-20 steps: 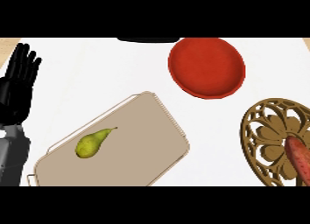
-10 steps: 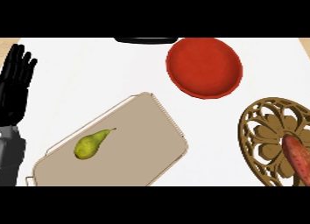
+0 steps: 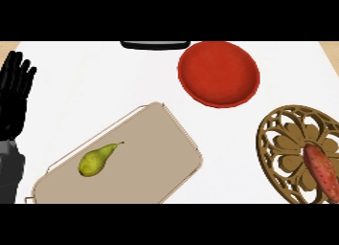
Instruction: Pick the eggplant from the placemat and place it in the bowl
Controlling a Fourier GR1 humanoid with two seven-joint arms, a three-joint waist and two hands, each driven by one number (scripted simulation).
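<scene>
Little has moved since a second ago: the hand and every item show a touch farther toward the view's left edge, all together, with none shifted against the others.

The white tabletop point(image 3: 95, 76) fills the view. A tan tray point(image 3: 151, 143) with a thin rim lies slantwise on it, just to the right of the hand and nearer the robot. A round brown placemat point(image 3: 285, 139) of openwork petals lies well to the hand's right, across the whole tabletop, cut by the view's right edge. A red bowl point(image 3: 218, 74) stands to the hand's right and a little farther from the robot, between the tray and the placemat but apart from both.

The left hand point(image 3: 6, 107) shows at the view's left edge above its grey forearm point(image 3: 4, 177), resting with fingers straight and pointing up, holding nothing and touching none of the items.

The eggplant point(image 3: 322, 172), long and reddish here, lies on the placemat's right part, slanting toward its lower rim. It is well apart from the hand, far to its right and nearer the robot, with the tray between them. It is not in the bowl.

A green-yellow pear point(image 3: 96, 160) lies on the tray, near the hand, to its lower right. A small dark object point(image 3: 154, 45) sits at the tabletop's far edge, too cropped to identify.
</scene>
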